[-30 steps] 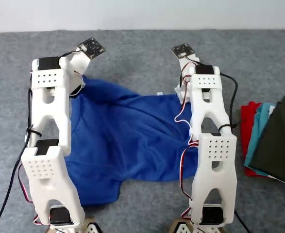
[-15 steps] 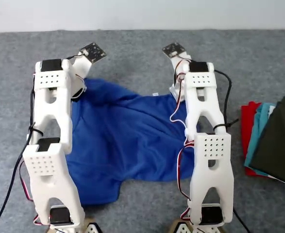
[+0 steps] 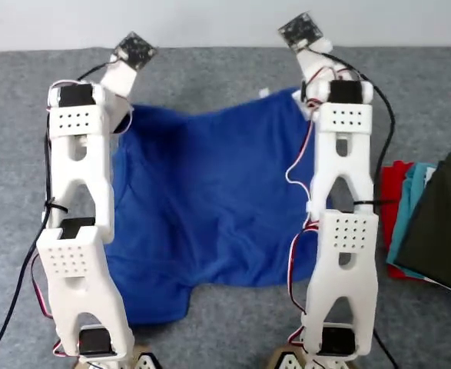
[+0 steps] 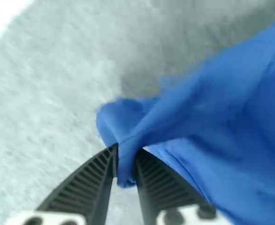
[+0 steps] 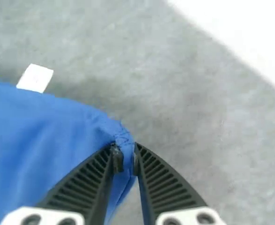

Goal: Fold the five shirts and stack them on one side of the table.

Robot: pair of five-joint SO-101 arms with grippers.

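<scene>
You have the blue shirt [image 3: 210, 207] spread over the middle of the table between the two arms, its far edge drawn out toward the wall and its near hem lying slack and rumpled. Judge it as light, limp and without any stiffness: it will sag wherever you do not support it, drag on the nap beneath, and crease rather than slide. The pile of shirts [image 3: 429, 223] sits at the table's right edge, well apart from the blue one, and that looks like the side to stack on. Your left gripper [image 4: 125, 152] is closed down to a narrow slit on a bunched far corner of the cloth, and your right gripper [image 5: 125, 152] is pinched the same way on the opposite far corner, right at the stitched seam. Seams and corners are the places to hold, since a thin single layer could slip out. A small white label [image 5: 35, 77] shows at the far edge, near the right-hand pinch. The table [image 3: 210, 77] is covered in grey felt-like stuff, probably grippy, and a plain white wall [image 3: 210, 23] closes off the far side.
</scene>
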